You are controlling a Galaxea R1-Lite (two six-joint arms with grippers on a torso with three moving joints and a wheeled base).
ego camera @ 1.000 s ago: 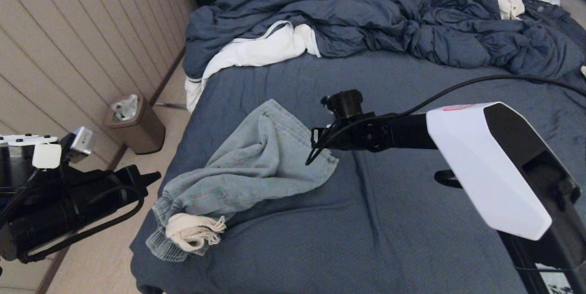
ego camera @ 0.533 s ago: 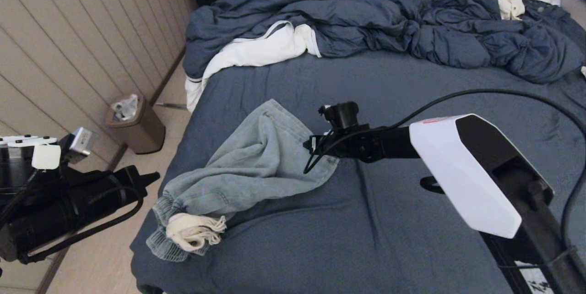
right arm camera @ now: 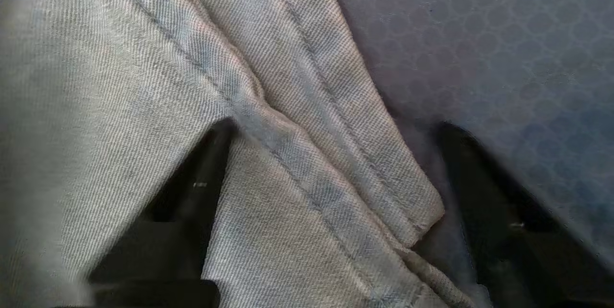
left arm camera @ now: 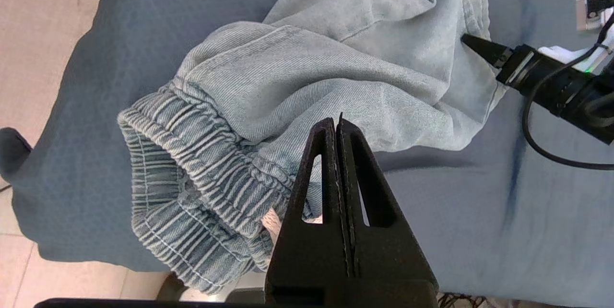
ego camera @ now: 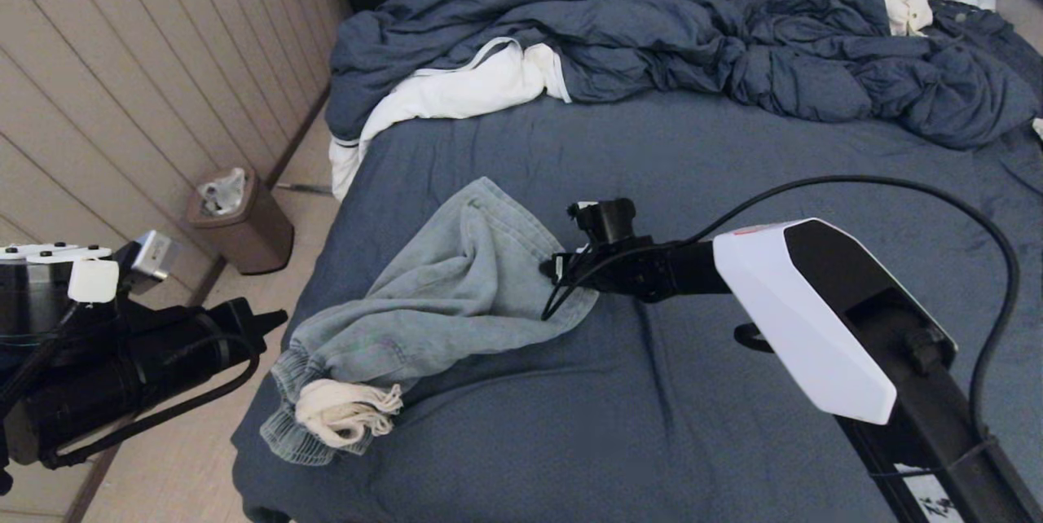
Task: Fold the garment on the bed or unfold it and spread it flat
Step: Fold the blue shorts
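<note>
On the near left part of the bed (ego camera: 733,148), seen from the head, the shorts (ego camera: 440,303) lie crumpled, waistband at the near edge with a cream drawstring bunched on it. The right gripper (ego camera: 554,270) sits at the right hem of the shorts; its white arm cover (ego camera: 782,311) and black cable (ego camera: 896,189) block part of the sheet. A rumpled duvet (ego camera: 693,26) and a white garment (ego camera: 456,91) lie at the far end. A brown bin (ego camera: 240,221) stands on the floor to the left. The left gripper (ego camera: 269,318) hangs off the bed's left side. No writing can be read.

From the left wrist, the left gripper (left arm camera: 338,123) is pressed closed, holding nothing, above the waistband (left arm camera: 192,193).

From the right wrist, the fingers (right arm camera: 201,188) are spread wide, one on either side of the stitched hem (right arm camera: 336,154), not clamping it.
</note>
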